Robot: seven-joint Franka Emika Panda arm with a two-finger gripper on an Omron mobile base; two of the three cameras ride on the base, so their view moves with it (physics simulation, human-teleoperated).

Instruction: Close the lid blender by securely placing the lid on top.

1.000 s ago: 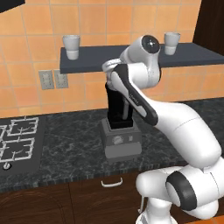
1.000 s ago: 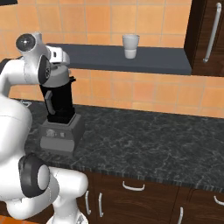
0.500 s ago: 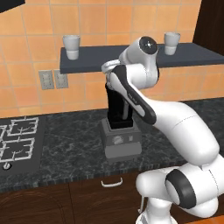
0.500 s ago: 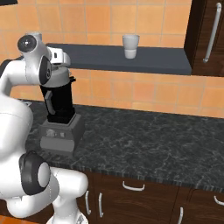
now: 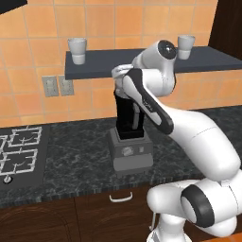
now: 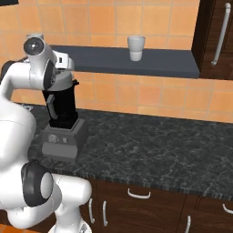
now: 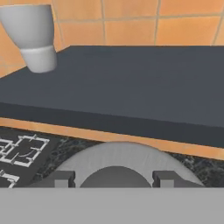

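white arm folds over the blender (image 5: pixel 128 118), pincer (image 7: pixel 114 179) clasping the lid (image 7: pixel 118 159) atop it.

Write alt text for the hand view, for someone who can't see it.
Seen from the hand camera, the round light-grey lid lies just beyond the gripper, its two fingertips on either side of the lid's raised knob. Beyond it are a dark shelf with a pale cup, orange wall tiles, and a stove grate at left.

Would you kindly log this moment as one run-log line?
stage: lid placement | gripper: over lid, state unclear | lid: at top of blender | blender: upright on counter | cup: on shelf
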